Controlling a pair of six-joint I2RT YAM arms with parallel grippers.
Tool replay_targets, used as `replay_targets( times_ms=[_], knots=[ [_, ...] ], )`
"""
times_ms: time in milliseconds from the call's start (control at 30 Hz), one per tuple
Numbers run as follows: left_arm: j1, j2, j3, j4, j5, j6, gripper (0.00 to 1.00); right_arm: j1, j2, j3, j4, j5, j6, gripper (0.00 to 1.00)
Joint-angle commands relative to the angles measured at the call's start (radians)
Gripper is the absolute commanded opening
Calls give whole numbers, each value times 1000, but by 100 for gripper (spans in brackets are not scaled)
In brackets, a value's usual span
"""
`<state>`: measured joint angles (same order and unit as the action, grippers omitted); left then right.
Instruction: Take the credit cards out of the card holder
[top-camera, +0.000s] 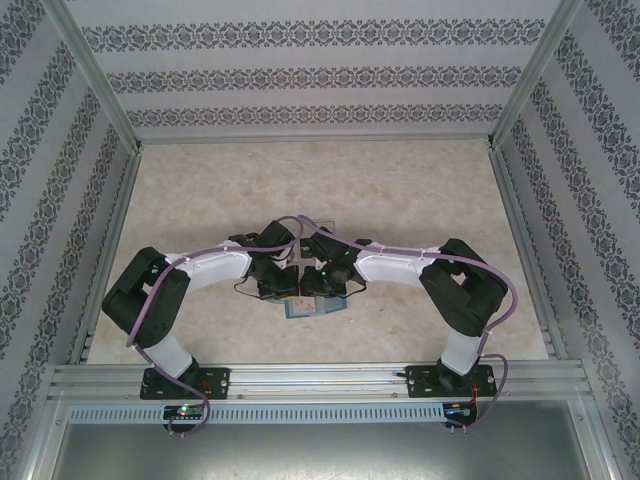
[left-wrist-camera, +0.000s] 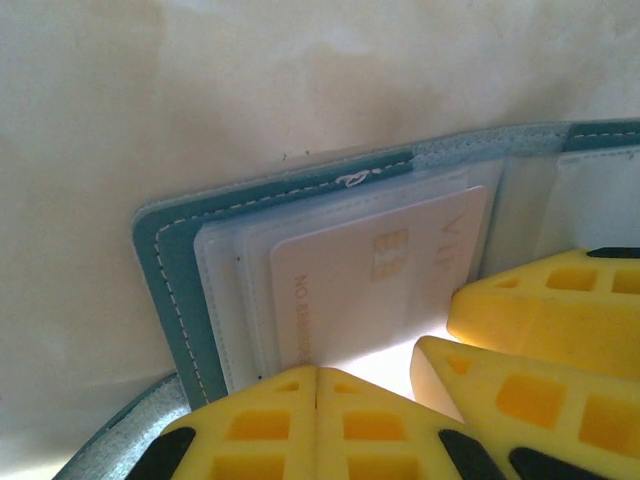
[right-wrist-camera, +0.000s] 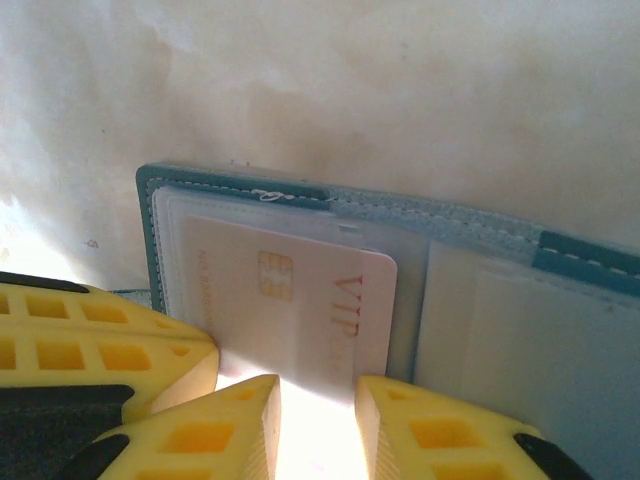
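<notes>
Card holder lies spread open and flat on the pale desk, its teal rim running along the upper part of the right wrist frame. One credit card, pale with a gold chip and red VIP lettering, sits in the clear sleeves of the panel at left centre. What matters is the line-up. The right end effector comes in from the bottom centre with its jaws apart, and the card's near edge falls in the gap between them, so the card is straight ahead of it, up the frame. The print runs up the frame too, so I'd judge the card's long axis points away from that end effector, and a pull down the frame would draw it out. The left end effector is closed, tips together, at the near edge of the same panel just beside the card, seemingly pinning it down. The right arm looks better placed to take the card.
</notes>
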<state>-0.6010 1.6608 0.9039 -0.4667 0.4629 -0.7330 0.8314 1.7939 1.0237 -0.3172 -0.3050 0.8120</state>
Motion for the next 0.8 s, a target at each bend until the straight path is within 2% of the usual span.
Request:
replay_targets(
  times_ms=[0,233,767],
  knots=[
    [-10,-1,8,-59,-41,22,0,-3,-7,-3,-106,97,-19,29],
    [-10,-15,16,-86,-63,30,0,-4,-22,25,-148,115,-38,30],
    [-58,-15,100,-118,-72,29,0,-26,-95,-17,-78,32,-13,30]
  ],
)
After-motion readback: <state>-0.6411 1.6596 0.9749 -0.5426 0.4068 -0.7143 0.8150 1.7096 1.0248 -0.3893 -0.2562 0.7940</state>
